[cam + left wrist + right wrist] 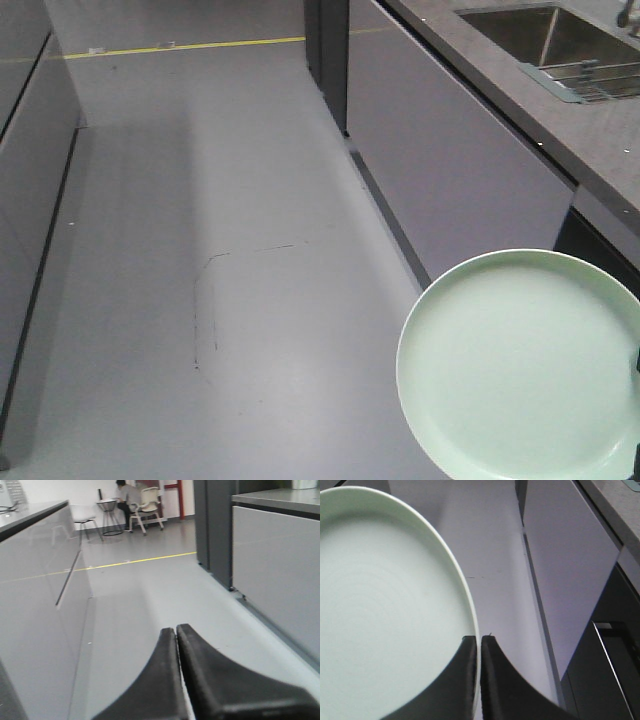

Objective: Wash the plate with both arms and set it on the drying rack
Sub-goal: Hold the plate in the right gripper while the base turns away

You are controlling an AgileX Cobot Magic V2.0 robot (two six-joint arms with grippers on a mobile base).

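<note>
Right end effector pinching the rim of the plate, out over the floor and short of the table.

The right end effector's two black fingers clamp the near rim of the pale green plate, which hangs hollow side up in front of the table's front edge and clear of it. The left end effector is pressed together on nothing, pointing along the aisle. The drying rack lies across the sink set into the table, well apart from the plate. This looks like the approach, with washing not yet begun. Next, the plate needs carrying over the front edge to the sink, with the left end effector brought in. A one-sided pinch on a glossy rim calls for slow, level travel.
</note>
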